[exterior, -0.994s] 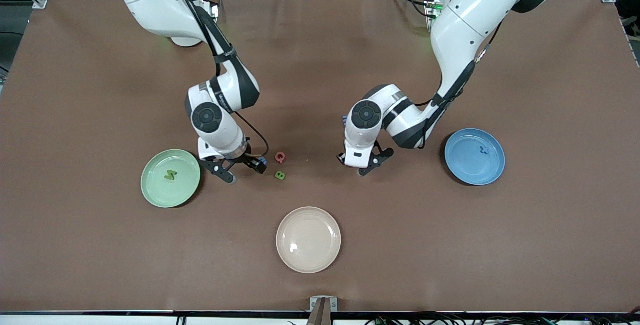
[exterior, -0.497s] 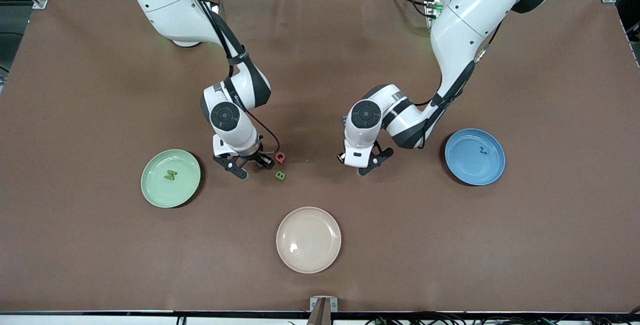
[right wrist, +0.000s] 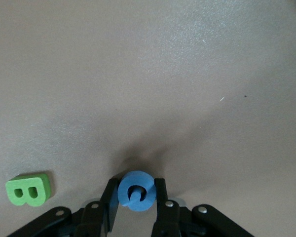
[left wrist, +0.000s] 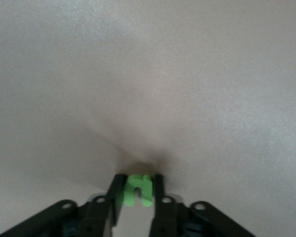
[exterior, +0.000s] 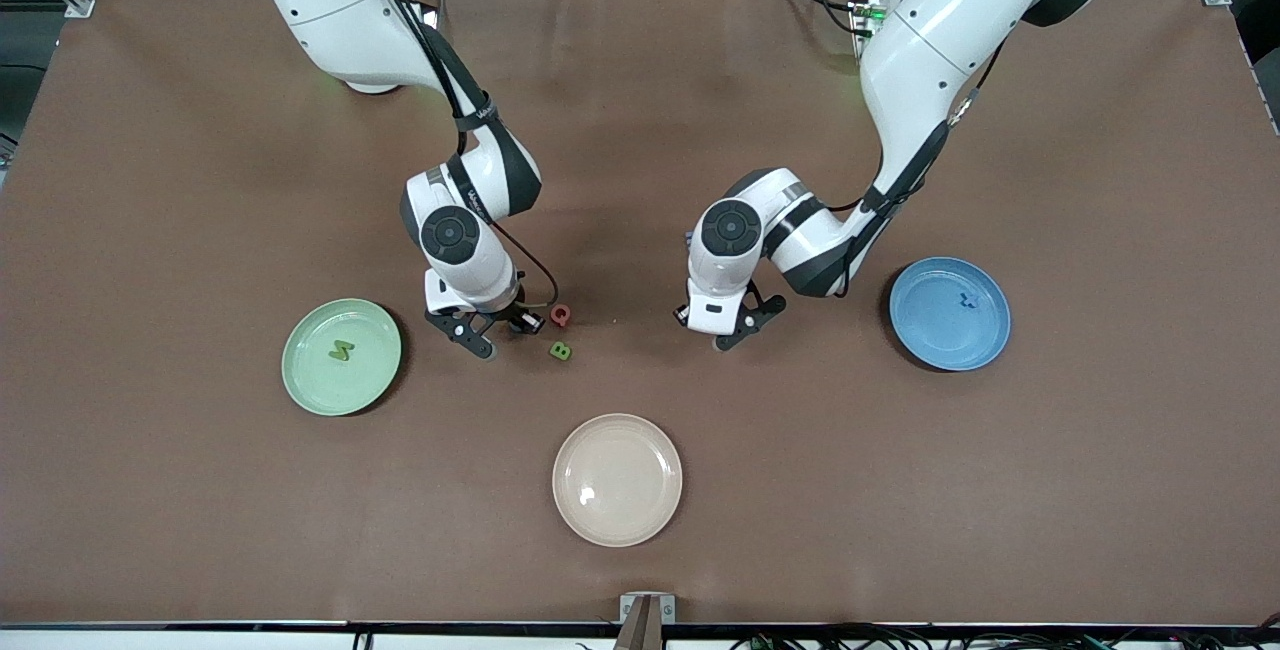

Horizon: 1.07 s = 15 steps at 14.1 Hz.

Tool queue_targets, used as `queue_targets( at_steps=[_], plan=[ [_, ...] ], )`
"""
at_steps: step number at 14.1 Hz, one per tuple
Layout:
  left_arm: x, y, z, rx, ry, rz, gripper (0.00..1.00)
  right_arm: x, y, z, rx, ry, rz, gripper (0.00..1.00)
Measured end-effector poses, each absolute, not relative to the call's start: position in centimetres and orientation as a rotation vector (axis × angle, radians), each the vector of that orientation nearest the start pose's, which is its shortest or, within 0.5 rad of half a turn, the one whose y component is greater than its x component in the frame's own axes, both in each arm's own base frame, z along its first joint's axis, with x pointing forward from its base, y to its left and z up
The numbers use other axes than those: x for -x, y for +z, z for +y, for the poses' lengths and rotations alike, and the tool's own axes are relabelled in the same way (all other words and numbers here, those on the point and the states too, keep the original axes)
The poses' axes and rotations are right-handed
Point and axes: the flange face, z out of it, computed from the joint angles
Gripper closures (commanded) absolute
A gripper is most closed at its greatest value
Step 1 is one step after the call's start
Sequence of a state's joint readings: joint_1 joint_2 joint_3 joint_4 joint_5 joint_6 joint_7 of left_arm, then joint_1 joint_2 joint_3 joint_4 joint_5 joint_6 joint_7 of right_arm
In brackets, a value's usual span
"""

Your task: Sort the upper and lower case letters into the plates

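The right gripper pinches a round blue foam letter on the matte brown table, beside a chunky green B and a red letter. The left gripper clamps a bright green letter (seen only from its wrist). The glossy mint plate and blue plate each hold one letter, at opposite ends.

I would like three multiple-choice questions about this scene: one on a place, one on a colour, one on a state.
1. Where is the green letter B?
A. in the blue plate
B. on the table, nearer the front camera than the red letter
C. in the beige plate

2. What colour is the letter in the right tool?
A. blue
B. red
C. yellow

3. How is the left tool?
A. open, holding nothing
B. shut on a green letter
C. out of view

Key: 1 B, it lies below the red letter. 2 A, the right tool pinches a blue letter. 3 B, the left tool grips a green letter.
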State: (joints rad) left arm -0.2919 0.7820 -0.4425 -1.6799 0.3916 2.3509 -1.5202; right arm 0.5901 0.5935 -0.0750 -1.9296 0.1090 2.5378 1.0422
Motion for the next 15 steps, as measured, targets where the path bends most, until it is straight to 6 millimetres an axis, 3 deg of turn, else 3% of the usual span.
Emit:
queue_targets(
  at_steps=[2,4,8,11,13,15],
  plan=[
    [-52.4,17.7,-42.4,2.997,0.058,-0.952,0.87,-54.7,17.9,30.2,2.979,0.003,0.932,1.0],
    [-52.7,18.0,-42.4,3.0,0.051,-0.958,0.87,-55.9,18.8,28.2,3.012,0.001,0.881,1.0],
    [-54.7,21.9,-40.3,2.991,0.013,-0.826,0.87,-60.2,24.9,19.4,3.055,-0.017,0.642,0.99],
    [-56.4,25.8,-36.1,2.974,-0.017,-0.709,0.87,-61.9,27.3,12.0,3.082,-0.013,0.475,0.98],
    [-56.5,26.9,-32.6,2.982,0.0,-0.582,0.87,-62.0,26.5,7.1,3.098,0.016,0.407,0.98],
    [-56.1,27.2,-28.4,2.992,0.043,-0.443,0.87,-60.8,24.2,4.2,3.108,0.05,0.383,0.98]
  ],
)
